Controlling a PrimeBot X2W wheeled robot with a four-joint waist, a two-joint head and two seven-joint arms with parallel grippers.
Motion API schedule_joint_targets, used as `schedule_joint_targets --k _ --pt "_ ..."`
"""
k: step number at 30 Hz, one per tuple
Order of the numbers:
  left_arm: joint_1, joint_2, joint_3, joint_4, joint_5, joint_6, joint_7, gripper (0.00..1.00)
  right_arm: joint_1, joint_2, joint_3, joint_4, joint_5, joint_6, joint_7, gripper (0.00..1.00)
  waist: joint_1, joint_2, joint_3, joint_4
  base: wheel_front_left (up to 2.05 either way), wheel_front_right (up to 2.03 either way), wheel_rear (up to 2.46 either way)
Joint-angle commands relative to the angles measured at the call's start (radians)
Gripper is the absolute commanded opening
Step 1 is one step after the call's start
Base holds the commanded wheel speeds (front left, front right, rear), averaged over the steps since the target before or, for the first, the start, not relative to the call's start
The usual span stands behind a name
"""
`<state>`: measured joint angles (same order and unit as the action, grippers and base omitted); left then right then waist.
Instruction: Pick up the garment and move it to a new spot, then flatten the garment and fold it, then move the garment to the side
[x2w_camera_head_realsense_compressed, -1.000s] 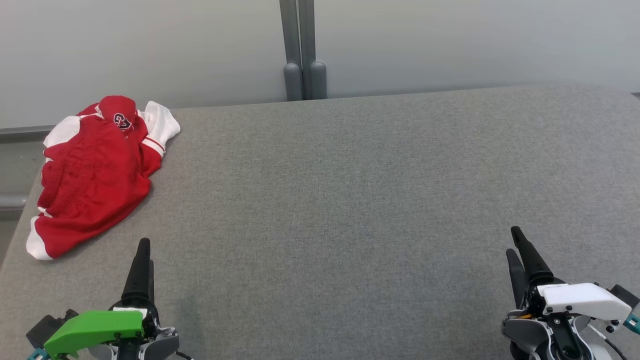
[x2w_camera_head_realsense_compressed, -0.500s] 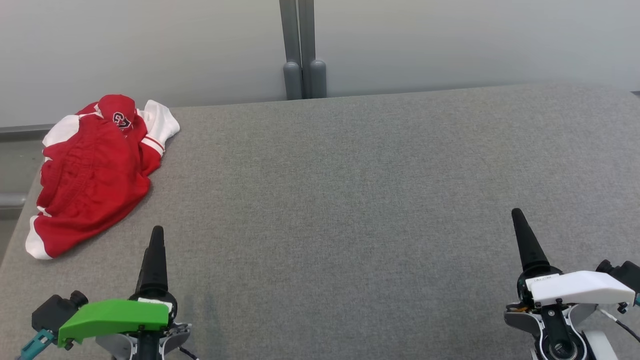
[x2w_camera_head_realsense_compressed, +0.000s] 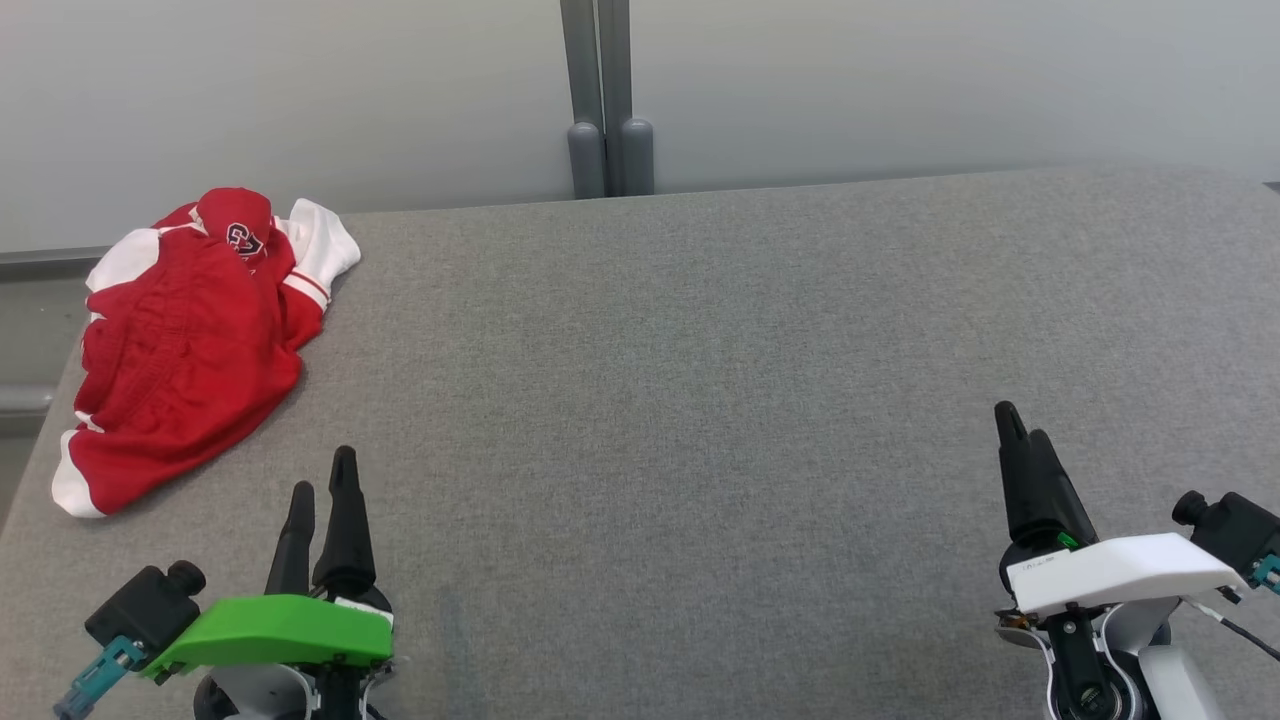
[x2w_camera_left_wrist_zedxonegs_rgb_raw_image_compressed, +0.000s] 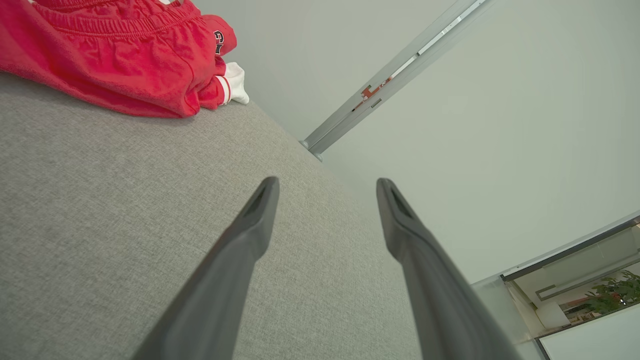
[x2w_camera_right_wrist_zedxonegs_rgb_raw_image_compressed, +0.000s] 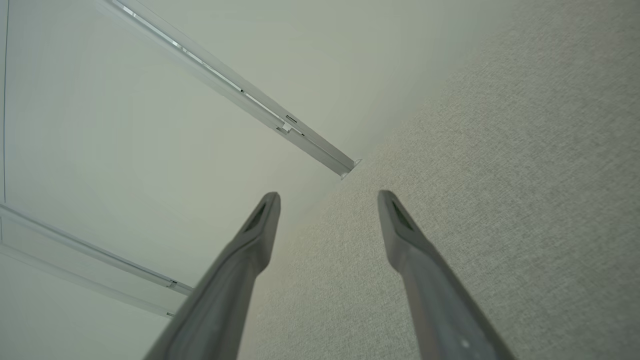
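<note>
The red garment (x2w_camera_head_realsense_compressed: 185, 340) with white trim lies crumpled in a heap at the far left corner of the grey cloth-covered table (x2w_camera_head_realsense_compressed: 700, 400). Its left side sits right along the table's left edge, and a white cuff reaches almost to the far edge, by the pale wall (x2w_camera_head_realsense_compressed: 900, 80). From the heap a wide stretch of grey surface runs rightward and toward the near side. The left gripper (x2w_camera_head_realsense_compressed: 322, 470) hovers low at the near left, near the garment's lower hem but apart from it, fingers spread with nothing between them; its wrist view shows the garment (x2w_camera_left_wrist_zedxonegs_rgb_raw_image_compressed: 115, 65) ahead and to one side. The right gripper (x2w_camera_head_realsense_compressed: 1022, 422) is well away at the near right, fingers likewise parted over the cloth. A grey post (x2w_camera_head_realsense_compressed: 600, 100) stands behind the far edge
</note>
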<state>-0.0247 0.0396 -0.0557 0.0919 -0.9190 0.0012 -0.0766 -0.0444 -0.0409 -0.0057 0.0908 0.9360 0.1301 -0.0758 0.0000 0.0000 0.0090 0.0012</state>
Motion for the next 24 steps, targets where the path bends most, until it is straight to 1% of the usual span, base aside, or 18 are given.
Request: schedule_joint_targets --k 1,13,24 --pt "0.000 0.007 -0.006 -0.018 0.047 0.008 -0.012 1.00 0.001 -0.006 0.009 -0.021 -0.046 0.000 -0.013 1.00 0.0000 0.0000 0.000 0.000 0.00 0.00 0.00" --pt "0.013 0.009 -0.030 -0.006 0.221 0.023 -0.048 1.00 0.007 -0.007 0.042 -0.033 -0.242 0.001 -0.048 1.00 0.0000 0.0000 -0.001 -0.001 0.00 0.00 0.00" --pt "0.020 0.010 -0.053 0.007 0.345 0.033 -0.078 1.00 0.013 -0.008 0.071 -0.037 -0.397 0.001 -0.079 1.00 0.0000 0.0000 0.000 0.001 0.00 0.00 0.00"
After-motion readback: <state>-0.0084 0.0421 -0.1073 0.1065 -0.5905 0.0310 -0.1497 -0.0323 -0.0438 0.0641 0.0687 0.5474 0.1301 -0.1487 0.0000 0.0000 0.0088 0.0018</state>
